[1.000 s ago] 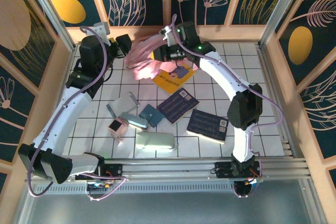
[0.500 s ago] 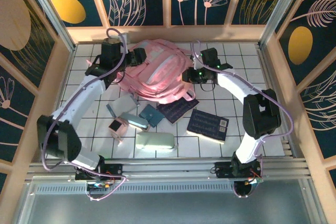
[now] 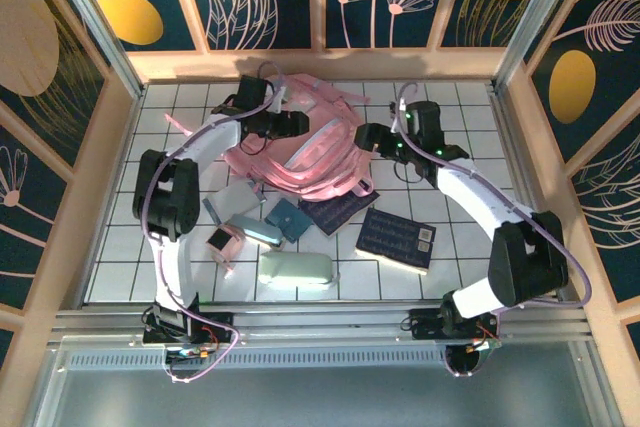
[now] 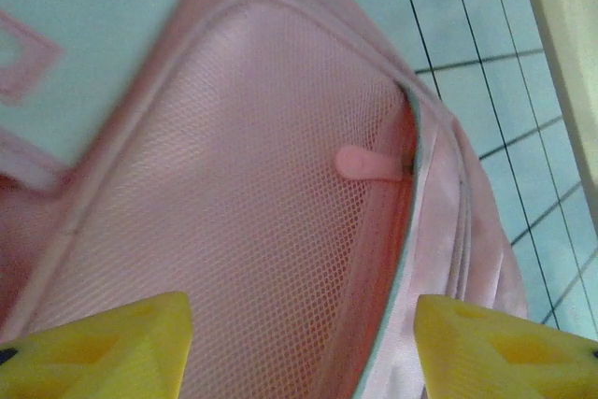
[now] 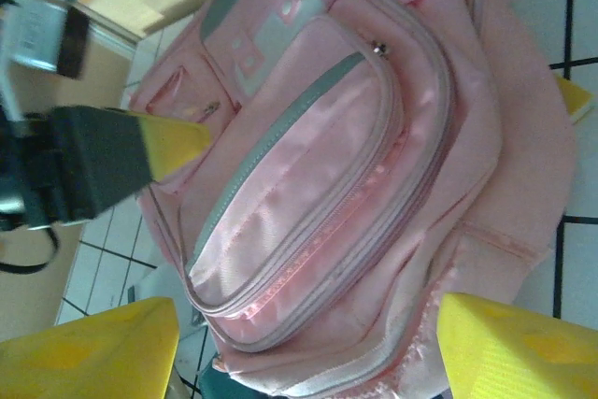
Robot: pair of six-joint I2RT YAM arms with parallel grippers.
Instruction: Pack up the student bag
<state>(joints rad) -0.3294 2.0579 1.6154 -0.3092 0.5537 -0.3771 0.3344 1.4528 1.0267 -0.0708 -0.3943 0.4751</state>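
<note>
**Left hand point(image 3: 288, 125) and right hand point(image 3: 366, 137) wide and empty over the slumped student bag point(image 3: 265, 159)**

Both hands hung close over the student bag, which lay heaped at the far middle of the tiled surface point(image 3: 465, 102). The left hand had its fingers well apart with nothing between them. It faced the bag's mesh panel point(image 4: 234, 221) and a small pink zip tab point(image 4: 367, 163). The right hand, on the bag's opposite side, was just as wide and held nothing, and it looked across the front pockets point(image 5: 308, 175).

Several things could have gone wrong from there. The fabric was soft and no opening was held apart, so a closing hand would likely have pinched mesh or a loose fold rather than the zip tab. The straps point(image 3: 322, 147) lay slack across the top of the bag, and a finger could have snagged in them. A dark notebook point(image 3: 338, 211) was tucked partly under the bag's near edge, and a yellow corner point(image 5: 572, 98) peeked out from beneath it. Lifting or tugging the bag might have dragged both along. With the two hands so near each other above the bag, reaching at the same time risked a collision.
</note>
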